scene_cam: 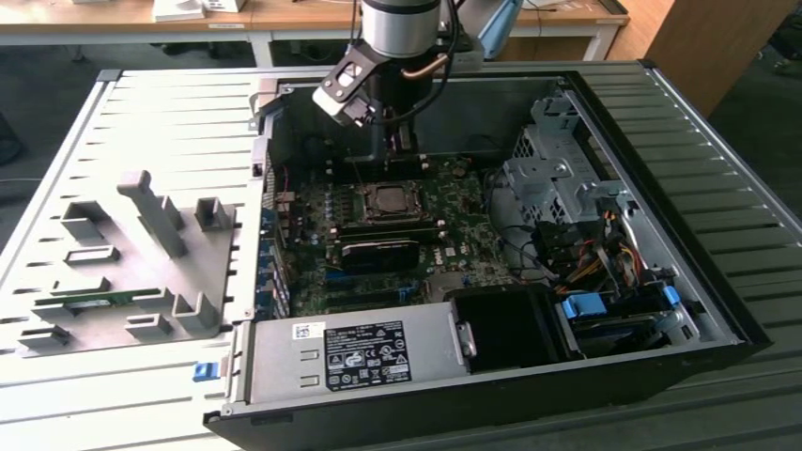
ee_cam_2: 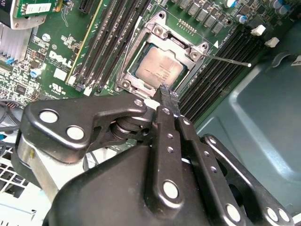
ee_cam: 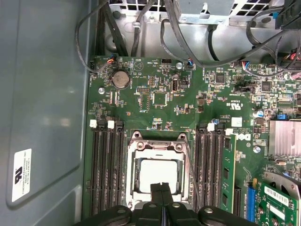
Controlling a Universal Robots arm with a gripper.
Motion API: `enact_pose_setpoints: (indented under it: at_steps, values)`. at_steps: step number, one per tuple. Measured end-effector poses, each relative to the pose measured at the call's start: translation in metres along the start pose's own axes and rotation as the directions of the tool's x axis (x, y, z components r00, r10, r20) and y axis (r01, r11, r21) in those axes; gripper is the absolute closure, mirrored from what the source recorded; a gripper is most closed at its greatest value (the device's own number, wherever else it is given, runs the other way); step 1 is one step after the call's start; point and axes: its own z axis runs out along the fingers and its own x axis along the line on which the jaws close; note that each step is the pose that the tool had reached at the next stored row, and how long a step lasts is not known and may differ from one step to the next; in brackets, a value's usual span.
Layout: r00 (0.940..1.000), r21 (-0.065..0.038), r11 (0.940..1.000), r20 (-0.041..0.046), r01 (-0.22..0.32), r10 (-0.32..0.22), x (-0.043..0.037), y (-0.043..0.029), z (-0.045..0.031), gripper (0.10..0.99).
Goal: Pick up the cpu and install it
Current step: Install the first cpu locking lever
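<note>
An open computer case (scene_cam: pixel 701 141) lies on a slatted grey table (scene_cam: pixel 163 113), wooden desks (scene_cam: pixel 300 14) behind; the cpu (ee_cam: pixel 158 175) sits in its socket (ee_cam: pixel 157 141), gripper (ee_cam: pixel 162 188) clenched, empty.

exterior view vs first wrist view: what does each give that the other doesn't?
Exterior view adds: the grey slotted fixture beside the case on the exterior view's left, the power supply and the drive cage. First wrist view adds: the coin cell, the green memory stick in its slot, and the shut fingers at the socket's edge. Both: the cpu sitting in the socket.
</note>
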Motion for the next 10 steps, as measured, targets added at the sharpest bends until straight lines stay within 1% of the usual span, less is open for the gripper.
enact_pose_setpoints:
  at_steps: [10]
  values:
    - [1.0, 0.0, 1.0, -0.0001, 0.0, 0.0, 0.0, 0.0001, -0.0049, 0.98]
